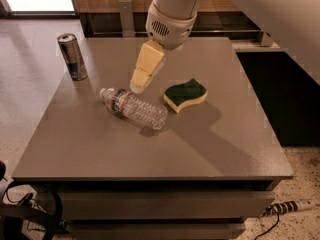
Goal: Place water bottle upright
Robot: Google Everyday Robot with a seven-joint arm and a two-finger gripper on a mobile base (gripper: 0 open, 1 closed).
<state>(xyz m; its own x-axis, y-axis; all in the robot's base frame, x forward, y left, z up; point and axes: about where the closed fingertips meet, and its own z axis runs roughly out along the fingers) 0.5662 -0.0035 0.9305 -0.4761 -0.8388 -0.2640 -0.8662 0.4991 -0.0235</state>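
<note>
The water bottle (132,108) lies on its side mid-table (225,144), cap toward 10 o'clock, with the sponge (185,95) near its 2 o'clock and the can (72,56) well off at 10. The gripper (137,86) hangs just above the bottle at 12 o'clock (open or closed, I cannot tell).

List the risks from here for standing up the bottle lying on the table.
The water bottle lies on its side; a nudge from the tool, hovering close by its neck end, could roll it across the table. The sponge sits close to the bottle's base, so a sweep there might push it.
</note>
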